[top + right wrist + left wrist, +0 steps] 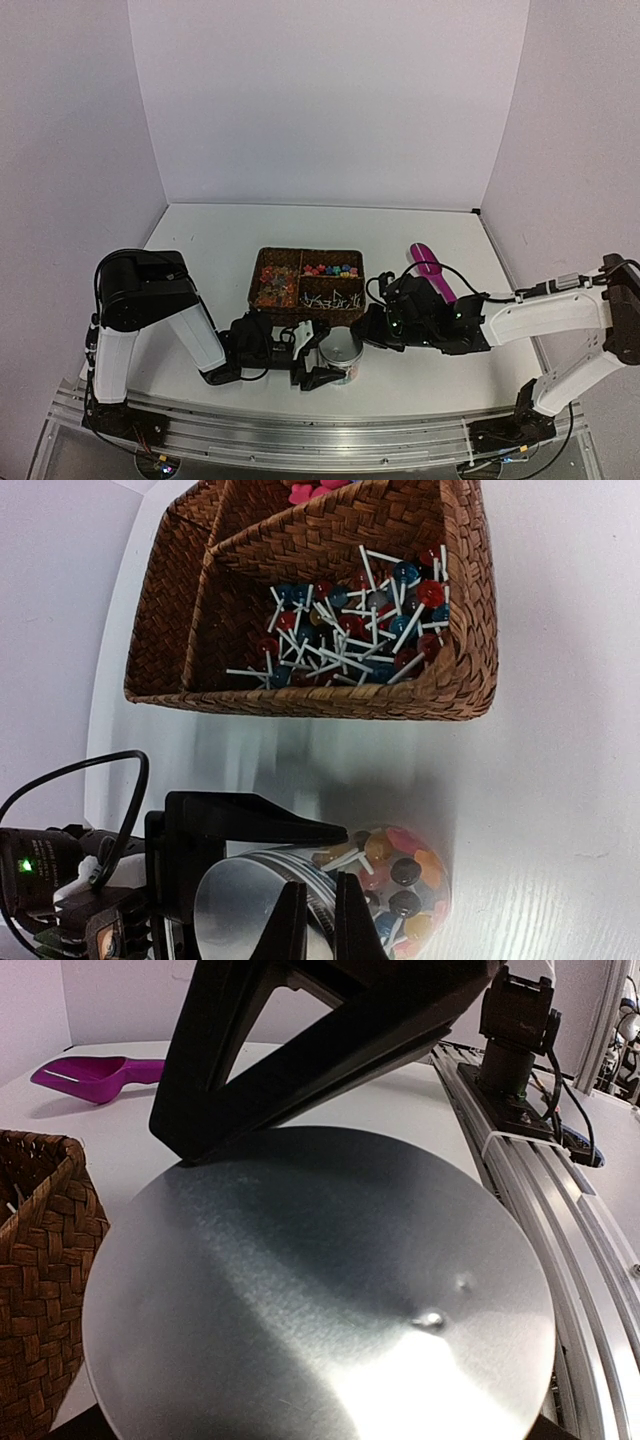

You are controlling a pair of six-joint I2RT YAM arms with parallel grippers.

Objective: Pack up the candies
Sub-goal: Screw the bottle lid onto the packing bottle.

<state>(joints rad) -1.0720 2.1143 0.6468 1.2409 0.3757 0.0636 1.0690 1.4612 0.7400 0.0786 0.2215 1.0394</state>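
A clear jar (343, 352) with a silver lid (320, 1290) stands on the table in front of the basket. It is full of mixed-colour candies (405, 870). My left gripper (318, 362) grips the jar with its jaws wide apart at lid height, and one black finger (300, 1050) lies along the lid's rim. My right gripper (322, 885) hovers at the jar's right side (372, 328), its jaws nearly together with only a narrow gap and nothing held. More candies lie in the basket's compartments (275, 290).
The woven basket (258, 265) stands just behind the jar, with lollipops (350, 620) in its near right compartment. A magenta scoop (432, 268) lies on the table behind my right arm. The metal rail (300, 425) runs along the near edge.
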